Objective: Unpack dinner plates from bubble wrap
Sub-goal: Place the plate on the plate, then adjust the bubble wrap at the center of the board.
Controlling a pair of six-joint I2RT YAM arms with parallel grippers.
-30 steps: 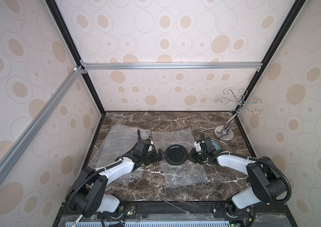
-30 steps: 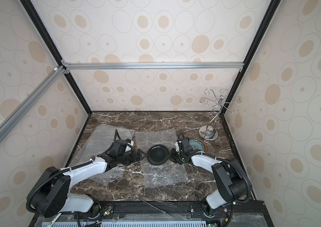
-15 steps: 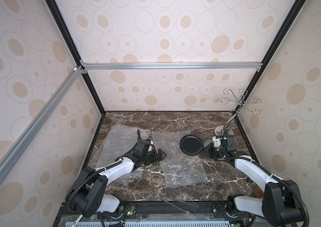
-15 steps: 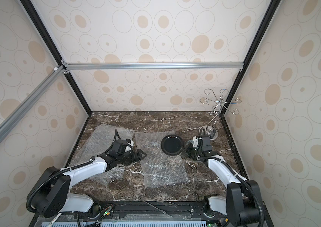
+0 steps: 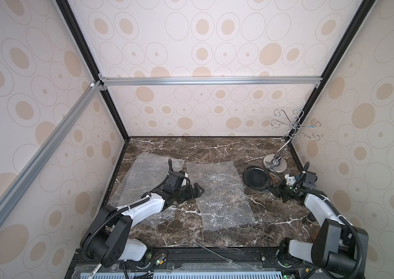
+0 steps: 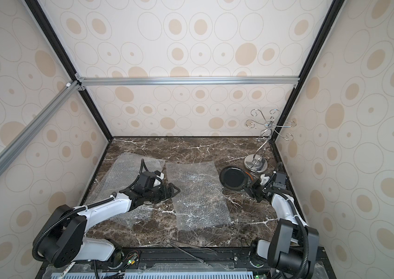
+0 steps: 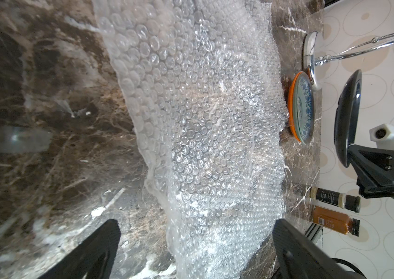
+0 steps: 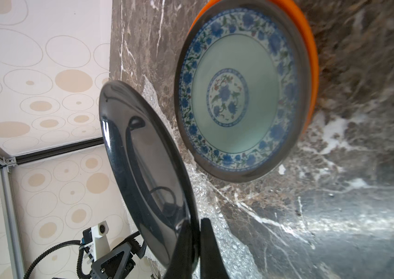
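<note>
My right gripper (image 8: 194, 222) is shut on the rim of the black dinner plate (image 8: 142, 157), holding it tilted in the air at the right of the table, as both top views show it (image 5: 255, 179) (image 6: 234, 178). Just beyond it the pale blue-patterned plate (image 8: 237, 96) lies stacked on the orange plate (image 8: 311, 60). A flat sheet of bubble wrap (image 5: 220, 195) covers the middle of the table. My left gripper (image 7: 196, 224) hangs open over that sheet's near-left edge, holding nothing. Another sheet (image 5: 147, 176) lies further left, partly under the left arm.
A chrome wire stand with a shiny disc base (image 5: 275, 166) rises at the back right, close behind the plates. Two small bottles (image 7: 333, 196) (image 7: 333, 221) stand by the right wall. Long metal tongs (image 5: 217, 251) rest on the front edge.
My right gripper has carried the black plate off the middle sheet, to the right and back, over to the stacked plates by the stand. The left gripper stayed open in place.
</note>
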